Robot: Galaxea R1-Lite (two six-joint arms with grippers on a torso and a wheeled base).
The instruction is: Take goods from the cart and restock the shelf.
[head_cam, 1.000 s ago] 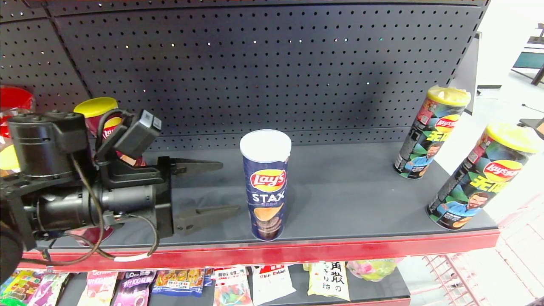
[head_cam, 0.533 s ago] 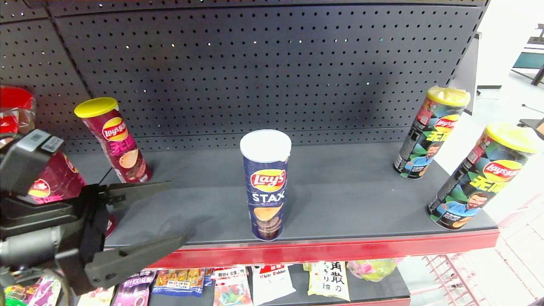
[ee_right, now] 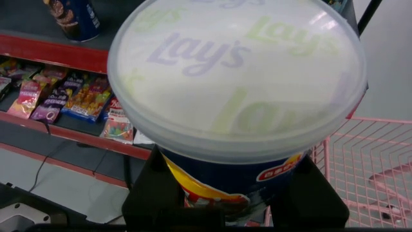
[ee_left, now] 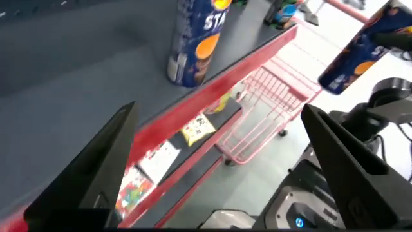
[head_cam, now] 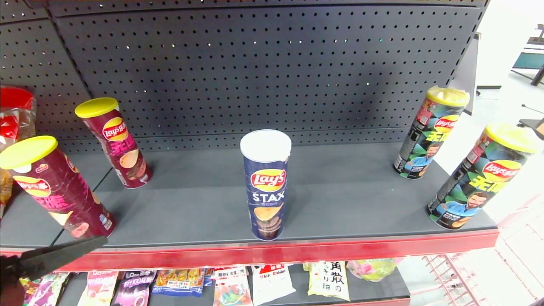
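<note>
A blue chip can with a white lid [head_cam: 266, 183] stands upright near the front middle of the dark shelf [head_cam: 348, 191]. One dark finger [head_cam: 57, 255] of my left gripper shows at the shelf's red front edge, far left and below the can. In the left wrist view my left gripper [ee_left: 219, 109] is open and holds nothing, with the shelf's blue can [ee_left: 193, 38] beyond it. My right gripper [ee_right: 232, 190] is shut on a second blue can with a clear lid [ee_right: 238, 84], which hangs off to the side of the shelf [ee_left: 364, 48].
Two maroon cans with yellow lids [head_cam: 55, 187] [head_cam: 114, 142] stand at the shelf's left, two green-black cans [head_cam: 433, 131] [head_cam: 482, 176] at its right. Snack packets [head_cam: 231, 284] lie on the lower shelf. A pink wire cart [ee_left: 264, 122] stands before the shelf.
My left gripper, open beside the blue can a second ago, has drawn back left and down off the shelf, uncovering the front maroon can. The cans on the shelf have not moved.
</note>
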